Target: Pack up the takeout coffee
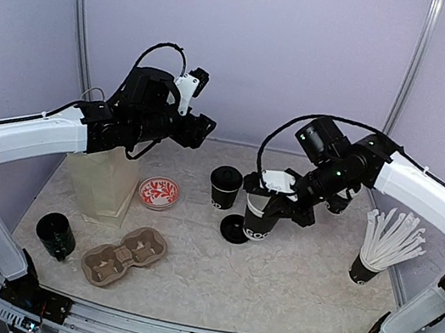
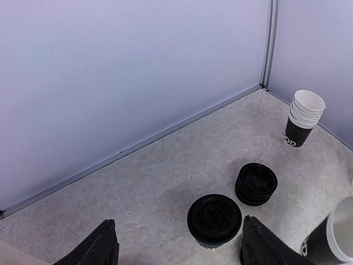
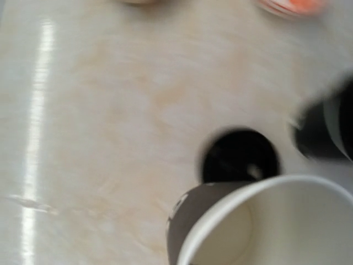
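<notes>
Lilac walls on all sides and a pale marbled bench (image 1: 287, 290), pretty plain setup. Right claw (image 1: 278, 201) is clenched on the coffee cup (image 1: 257, 223), the black one with white print, and holds it tilted near the middle of the bench. The cup's open on top and white inside, and that fills the lower part of the right wrist view. Can't tell if its base touches the bench or not. Its black lid (image 1: 235, 229) lies flat on the bench just left of the cup's base, partly hidden by it.

Left claw (image 1: 201, 128) is up high over the back left, fingers (image 2: 99, 247) spread wide with nothing between them. Below it in the left wrist view there's a lidded cup (image 2: 214, 220), a short stack of lids (image 2: 256, 184) just beside that, and a nested stack of cups (image 2: 302, 118) near the back wall.

Cardboard cup carrier (image 1: 124, 257) sits at the near left, well apart from the held cup. Cup of white sticks (image 1: 385, 247) is over on the right.
</notes>
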You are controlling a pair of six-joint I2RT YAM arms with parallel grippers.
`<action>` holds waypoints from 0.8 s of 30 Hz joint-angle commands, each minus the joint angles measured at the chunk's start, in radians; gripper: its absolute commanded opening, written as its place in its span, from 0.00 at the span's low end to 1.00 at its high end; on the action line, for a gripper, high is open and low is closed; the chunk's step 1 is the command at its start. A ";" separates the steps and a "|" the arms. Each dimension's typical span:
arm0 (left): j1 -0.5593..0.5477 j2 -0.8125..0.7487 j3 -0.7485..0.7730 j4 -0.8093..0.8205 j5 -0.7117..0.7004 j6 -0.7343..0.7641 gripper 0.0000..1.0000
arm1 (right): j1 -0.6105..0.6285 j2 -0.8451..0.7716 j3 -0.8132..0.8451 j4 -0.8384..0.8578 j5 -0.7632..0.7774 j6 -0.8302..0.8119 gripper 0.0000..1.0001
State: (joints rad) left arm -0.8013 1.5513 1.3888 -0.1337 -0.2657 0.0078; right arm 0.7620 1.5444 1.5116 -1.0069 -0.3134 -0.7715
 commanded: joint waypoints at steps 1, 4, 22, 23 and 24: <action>0.057 -0.041 -0.054 0.054 0.046 -0.046 0.75 | 0.110 -0.005 -0.056 0.044 -0.011 -0.048 0.00; 0.067 -0.065 -0.066 0.057 0.053 -0.042 0.75 | 0.177 0.031 -0.079 0.065 -0.032 -0.041 0.00; 0.062 -0.081 -0.088 0.049 0.068 -0.028 0.75 | 0.249 0.099 -0.257 0.217 0.046 0.004 0.10; 0.062 -0.079 -0.088 0.050 0.068 -0.028 0.75 | 0.249 0.096 -0.248 0.206 0.041 0.004 0.14; 0.062 -0.078 -0.088 0.048 0.069 -0.029 0.75 | 0.249 0.094 -0.235 0.191 0.035 0.005 0.18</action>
State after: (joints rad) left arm -0.7357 1.4818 1.3067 -0.0975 -0.2111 -0.0212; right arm 1.0050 1.6444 1.2648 -0.8185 -0.2649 -0.7795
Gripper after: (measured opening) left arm 0.750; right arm 0.116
